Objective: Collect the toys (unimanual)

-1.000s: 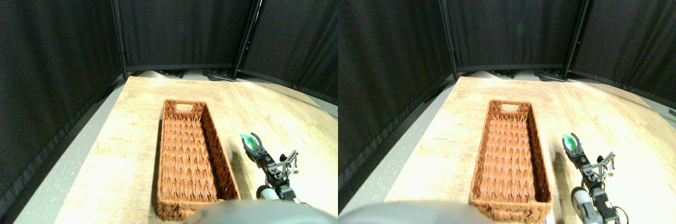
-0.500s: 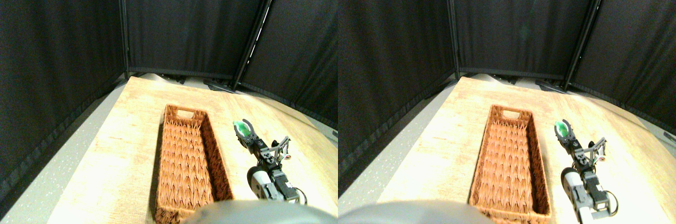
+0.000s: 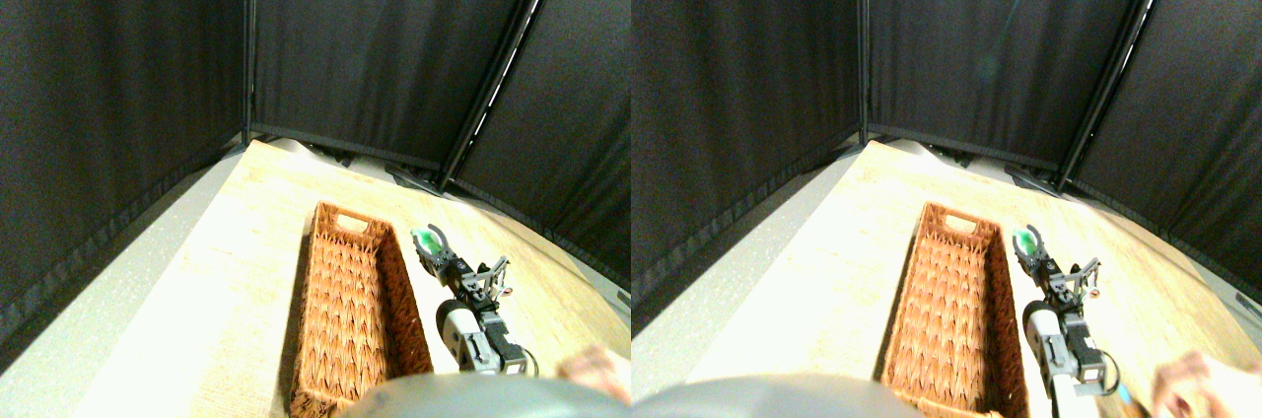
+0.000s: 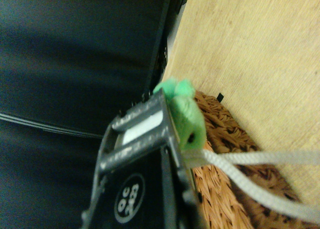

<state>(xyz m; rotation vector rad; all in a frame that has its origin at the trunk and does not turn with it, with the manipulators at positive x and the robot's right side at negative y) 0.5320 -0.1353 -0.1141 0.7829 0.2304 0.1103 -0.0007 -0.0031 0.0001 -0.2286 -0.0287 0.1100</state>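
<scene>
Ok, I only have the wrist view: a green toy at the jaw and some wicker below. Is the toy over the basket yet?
Observer: Not over its middle. The end effector holds the green toy raised beside the right wall of the basket, near the far end.
Operator: Anything in the basket?
Observer: No toys in the part I can see.
Operator: Anyone nearby?
Observer: A person's hand shows at the lower right, beside the arm.

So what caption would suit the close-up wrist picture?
Right gripper clamps a green plush toy, its white cord trailing, above the wicker basket.
</scene>
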